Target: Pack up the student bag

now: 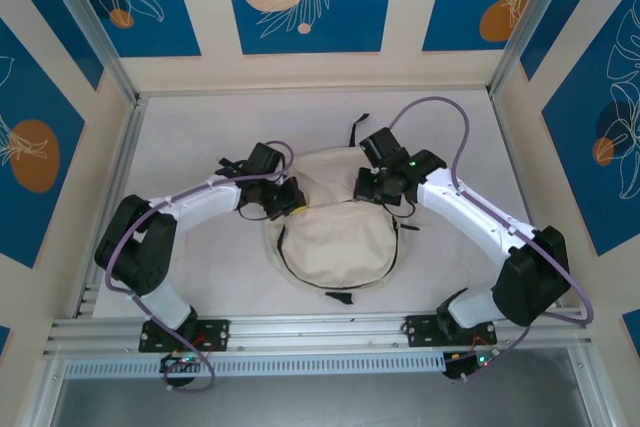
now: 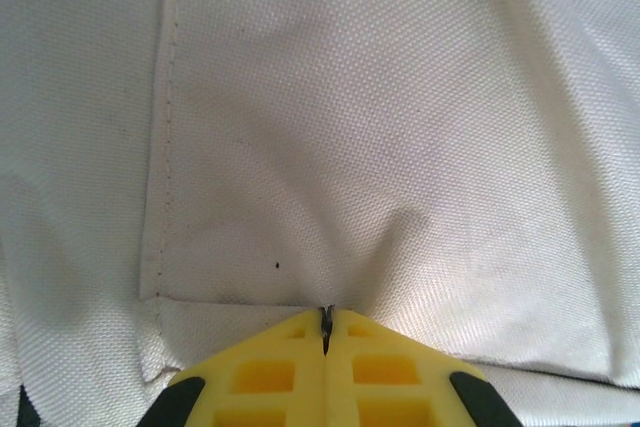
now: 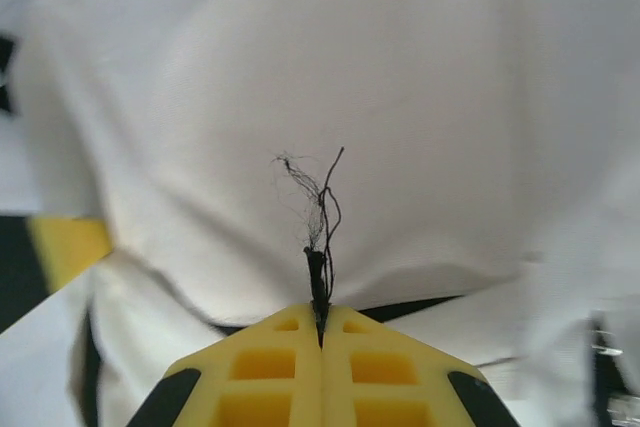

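1. Yellow fingers of left tool (image 2: 325,319) sit nearest the lens in left wrist view. They are pressed together, pinching a pucker of cream cloth of the student bag (image 2: 400,147). A stitched seam runs just left of the pinch.
2. Right wrist view: right tool (image 3: 320,315) is also pressed together, nipping a small black tab (image 3: 316,267) w/ frayed black threads (image 3: 318,187). The tab sits at the bag's black trim (image 3: 410,309), w/ cream cloth beyond.
3. Top view: bag (image 1: 335,237) lies flat on worktop (image 1: 200,137), approx. centre, between the two arms. Left tool (image 1: 288,197) is at its left edge and right tool (image 1: 372,185) in from its right edge, roughly opposite each other.
4. Key relation: from each tool, most of the bag body lies inboard and toward the arm bases. Neither arm is clearly nearer, since each has its own side.
5. Long axis: approx. near–far, but low confidence because the outline is close to round. The rounded end w/ curved black zip line points at the bases. A strap (image 1: 355,132) trails off the far end.
6. Judgement: next move is prob. a paired lift or pull-apart across the short axis to open the mouth. Both pinches must hold, and the right one looks thin (tab only), so slip risk is there.
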Controlling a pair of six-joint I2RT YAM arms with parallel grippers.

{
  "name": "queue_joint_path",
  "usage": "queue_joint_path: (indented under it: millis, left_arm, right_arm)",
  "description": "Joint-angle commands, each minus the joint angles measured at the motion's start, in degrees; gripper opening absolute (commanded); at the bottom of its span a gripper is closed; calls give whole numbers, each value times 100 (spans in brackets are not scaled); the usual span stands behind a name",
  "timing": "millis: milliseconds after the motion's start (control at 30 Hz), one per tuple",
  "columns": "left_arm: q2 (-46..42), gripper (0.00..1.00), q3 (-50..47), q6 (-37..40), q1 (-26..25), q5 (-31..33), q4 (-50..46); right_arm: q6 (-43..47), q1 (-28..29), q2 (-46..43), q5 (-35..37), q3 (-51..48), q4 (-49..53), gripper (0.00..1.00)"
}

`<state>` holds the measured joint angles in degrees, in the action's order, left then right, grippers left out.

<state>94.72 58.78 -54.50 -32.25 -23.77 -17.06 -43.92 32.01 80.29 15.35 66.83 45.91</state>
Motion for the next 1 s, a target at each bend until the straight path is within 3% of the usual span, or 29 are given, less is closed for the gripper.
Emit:
queue_joint_path:
  millis: [0, 167, 433, 500, 667, 867, 967]
  left_arm:
    - [49, 0, -8, 229, -25, 560, -798]
    - [64, 0, 1, 240, -10, 636, -834]
    - [-15, 0, 96, 313, 3, 720, -961]
    - [-32, 0, 132, 329, 21, 709, -990]
    - [-109, 0, 328, 412, 51, 711, -1050]
    - [-142, 0, 781, 462, 239, 886, -1242]
    - [-63, 0, 967, 500, 380, 945, -1265]
  right_arm:
    - [-203, -414, -265, 562, -270, 400, 0]
    - [-260, -854, -178, 583, -455, 385, 0]
    - [-423, -1026, 61, 846, -438, 474, 0]
    - [-248, -1082, 137, 602, -361, 355, 0]
    - [489, -1050, 376, -821, -217, -324, 0]
    - [828, -1027, 889, -1820, -89, -1077, 0]
    - [841, -987, 1383, -1972, 243, -1237, 0]
